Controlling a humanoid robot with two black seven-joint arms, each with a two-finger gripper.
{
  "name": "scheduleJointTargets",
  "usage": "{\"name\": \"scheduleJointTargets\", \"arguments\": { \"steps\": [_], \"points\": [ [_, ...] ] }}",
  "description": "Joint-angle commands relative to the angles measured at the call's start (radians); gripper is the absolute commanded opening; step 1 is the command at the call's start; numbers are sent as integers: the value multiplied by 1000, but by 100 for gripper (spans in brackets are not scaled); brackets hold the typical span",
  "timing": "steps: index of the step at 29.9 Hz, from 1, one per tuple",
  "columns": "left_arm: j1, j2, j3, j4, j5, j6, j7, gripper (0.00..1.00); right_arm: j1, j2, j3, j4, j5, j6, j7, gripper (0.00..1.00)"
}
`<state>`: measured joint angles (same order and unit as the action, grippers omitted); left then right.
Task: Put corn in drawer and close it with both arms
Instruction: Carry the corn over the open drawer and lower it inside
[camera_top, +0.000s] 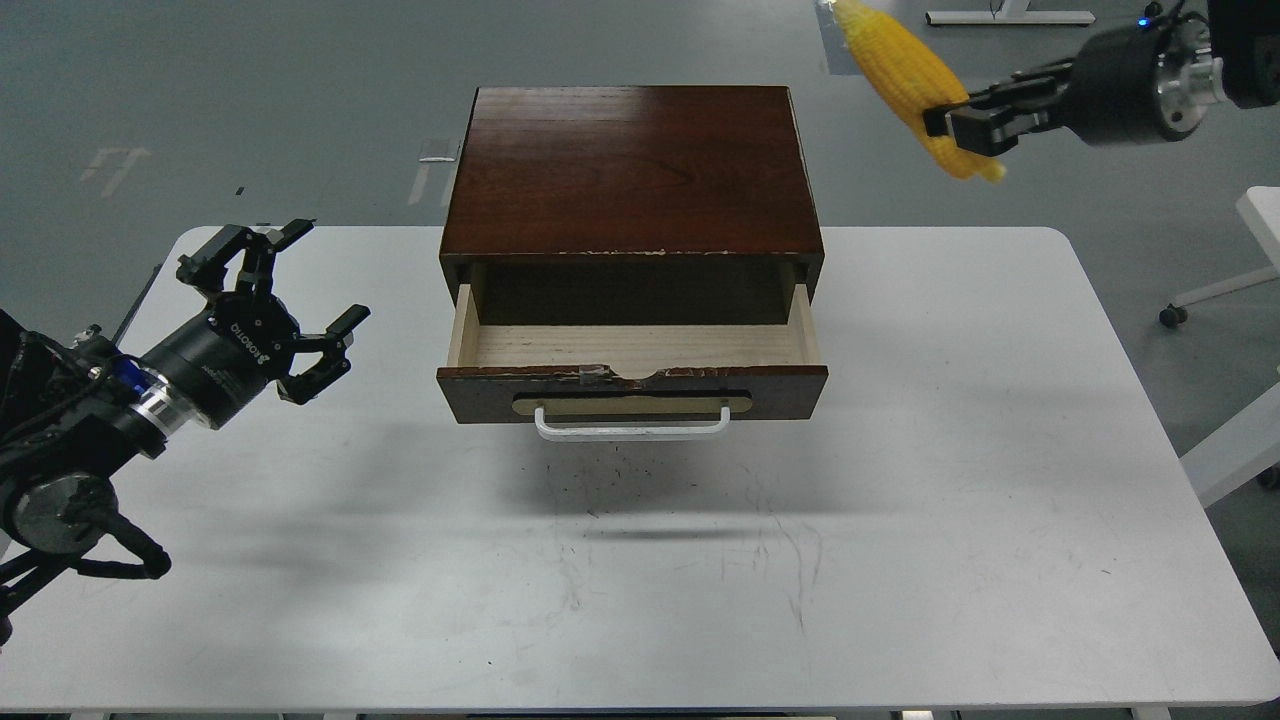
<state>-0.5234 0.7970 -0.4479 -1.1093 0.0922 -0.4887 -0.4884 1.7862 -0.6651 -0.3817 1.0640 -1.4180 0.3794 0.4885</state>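
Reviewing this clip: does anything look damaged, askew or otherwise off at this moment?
Minor wear only: the drawer, pulled open and empty, has a chipped top edge along its front, and the cabinet top is chipped along its front lip too. The corn hangs tilted, held high in the right gripper, up and right of the drawer. Nothing spilled.

Lab: white table (900, 560), taped grey floor (250, 120)

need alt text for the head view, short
The right claw holds a yellow corn in the air, up and to the right of an open wooden drawer on a white table. The left claw hangs open to the drawer's left.
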Motion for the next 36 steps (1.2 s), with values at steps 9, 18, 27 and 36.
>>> {"name": "scheduleJointTargets", "arguments": {
  "steps": [9, 18, 27, 36],
  "points": [
    [0, 21, 0, -14, 0, 0, 0, 100, 111, 381, -152, 31, -1, -7, 0, 5],
    [5, 27, 0, -15, 0, 0, 0, 100, 96, 475, -253, 25, -1, -77, 0, 7],
    [6, 27, 0, -14, 0, 0, 0, 100, 33, 527, -270, -24, -2, -83, 0, 23],
    [11, 27, 0, -14, 0, 0, 0, 100, 4, 564, -279, -47, -1, -86, 0, 51]
  ]
}}
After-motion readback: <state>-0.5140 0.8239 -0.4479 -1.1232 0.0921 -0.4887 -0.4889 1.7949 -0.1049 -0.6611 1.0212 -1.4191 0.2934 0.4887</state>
